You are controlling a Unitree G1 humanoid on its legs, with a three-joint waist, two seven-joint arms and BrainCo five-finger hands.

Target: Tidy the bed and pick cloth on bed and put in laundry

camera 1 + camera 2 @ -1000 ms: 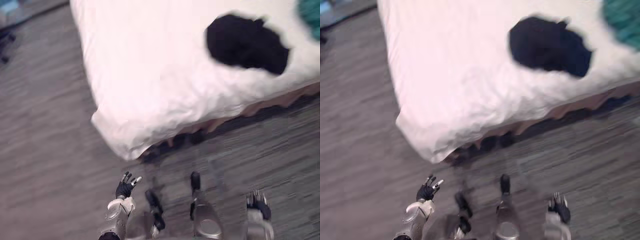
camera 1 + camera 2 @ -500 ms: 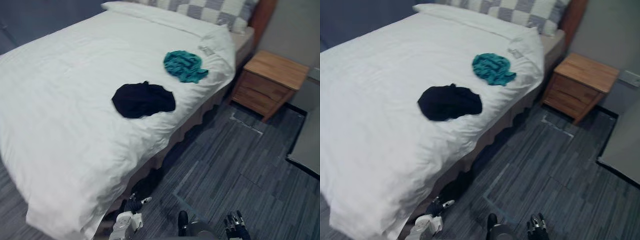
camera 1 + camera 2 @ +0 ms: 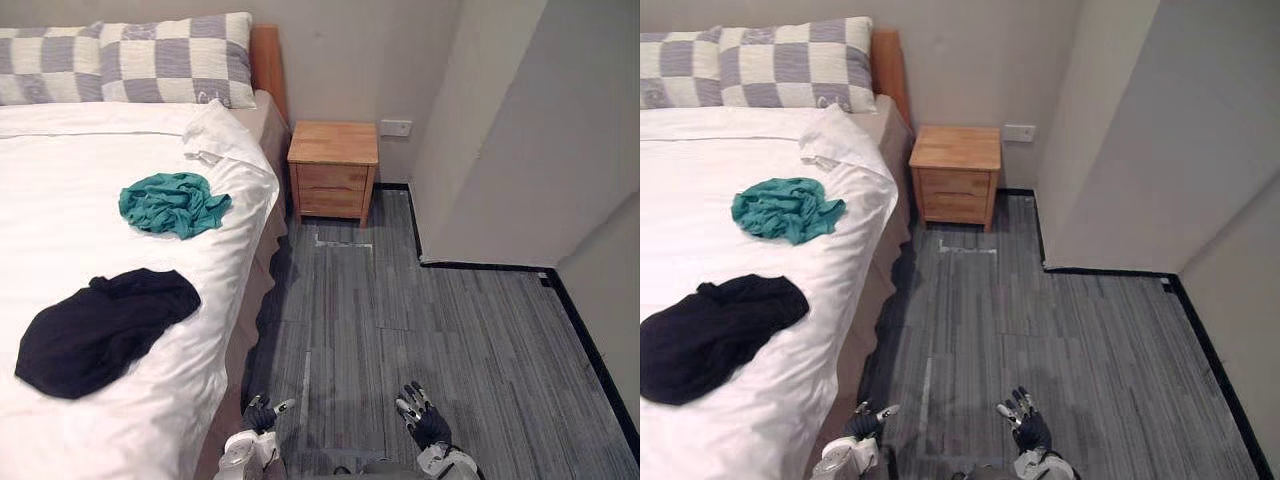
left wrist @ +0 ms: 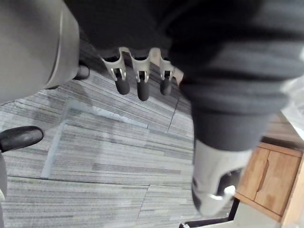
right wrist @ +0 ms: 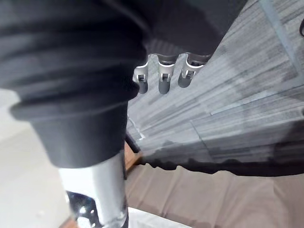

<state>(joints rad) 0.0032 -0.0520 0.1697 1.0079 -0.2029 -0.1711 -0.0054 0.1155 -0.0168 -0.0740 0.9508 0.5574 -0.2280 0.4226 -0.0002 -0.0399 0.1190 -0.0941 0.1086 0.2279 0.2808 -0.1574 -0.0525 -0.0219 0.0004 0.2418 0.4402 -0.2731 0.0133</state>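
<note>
A black garment (image 3: 100, 328) lies crumpled near the side edge of the bed (image 3: 60, 170). A teal cloth (image 3: 172, 203) lies beyond it, toward the checked pillows (image 3: 175, 60). The left hand (image 3: 258, 415) and right hand (image 3: 425, 420) hang low over the floor, fingers loosely spread and empty, probably because neither cloth is within reach yet.

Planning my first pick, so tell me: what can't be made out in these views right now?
Bed with white duvet: left part and foot cut off by the left and bottom edges of both eye views.
Black crumpled cloth: clipped by the right eye view's left edge; whole in the left eye view.
Space under the bed: hidden by hanging duvet and beige skirt.
Floor beyond the grey jutting wall: hidden by it.
</note>
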